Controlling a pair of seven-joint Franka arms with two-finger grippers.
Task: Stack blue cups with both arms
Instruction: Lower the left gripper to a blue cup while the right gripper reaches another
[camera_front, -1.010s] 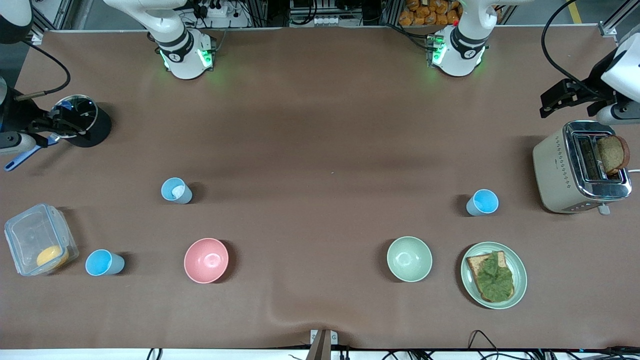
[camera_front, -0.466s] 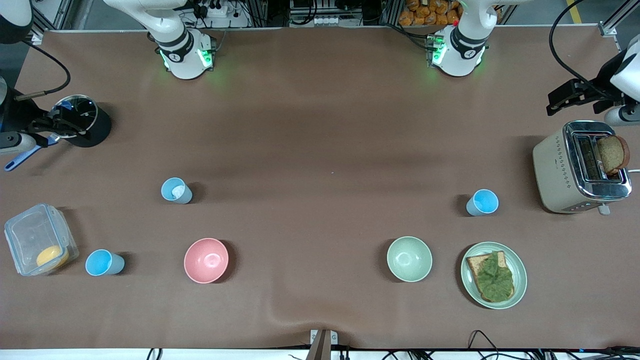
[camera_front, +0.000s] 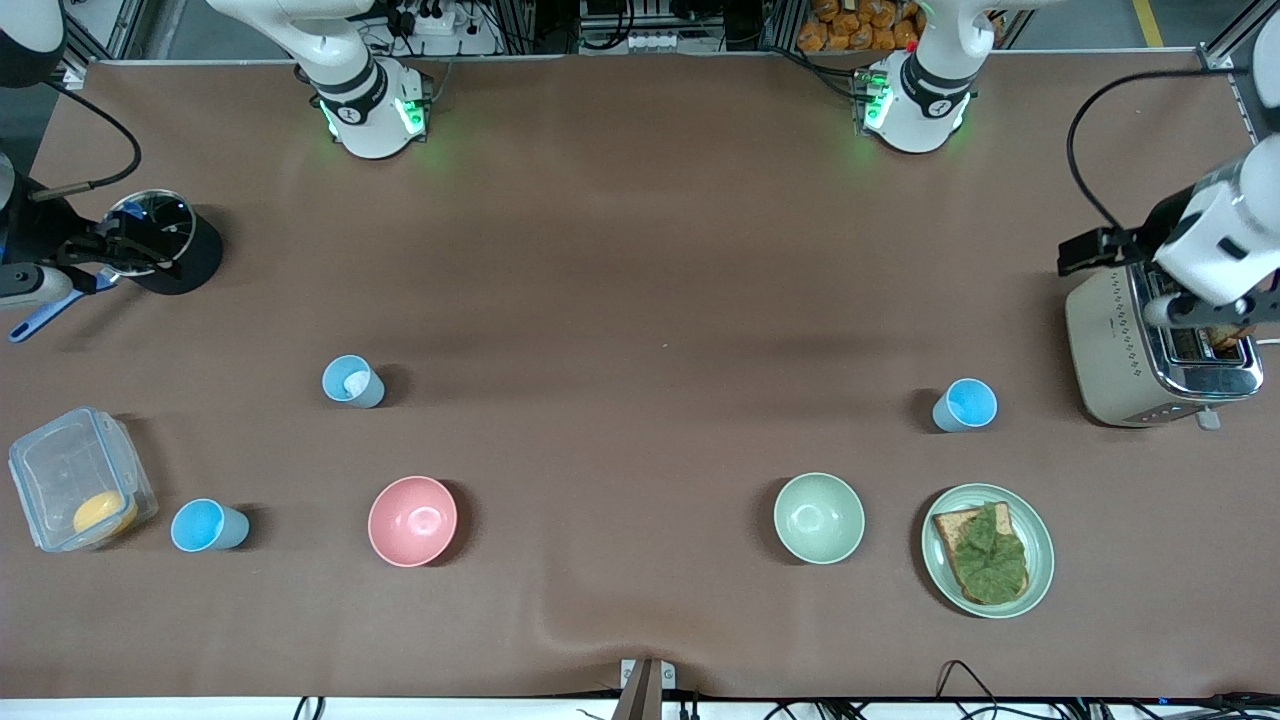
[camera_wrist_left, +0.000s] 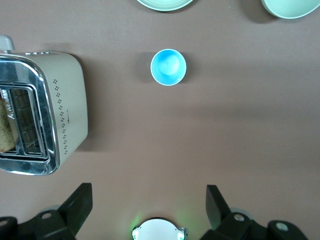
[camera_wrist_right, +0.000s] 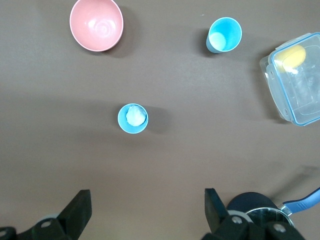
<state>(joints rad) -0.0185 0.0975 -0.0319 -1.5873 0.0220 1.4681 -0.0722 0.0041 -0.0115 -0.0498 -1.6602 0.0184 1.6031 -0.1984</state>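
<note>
i have the left gripper (camera_wrist_left: 148, 210) spread wide and empty over the cream toaster (camera_front: 1150, 350); the nearest small light-blue plastic cup (camera_front: 965, 405) stands upright beside that toaster, toward the table's middle; right gripper (camera_wrist_right: 145, 210) waits, equally wide and empty

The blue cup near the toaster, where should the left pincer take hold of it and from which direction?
Grip that blue cup at its rim, coming straight down from above. It stands upright, mouth open upward, with bare table all around, so one finger can go inside and one outside the wall. The left pincer is open and high over the toaster's end of the table.
</note>
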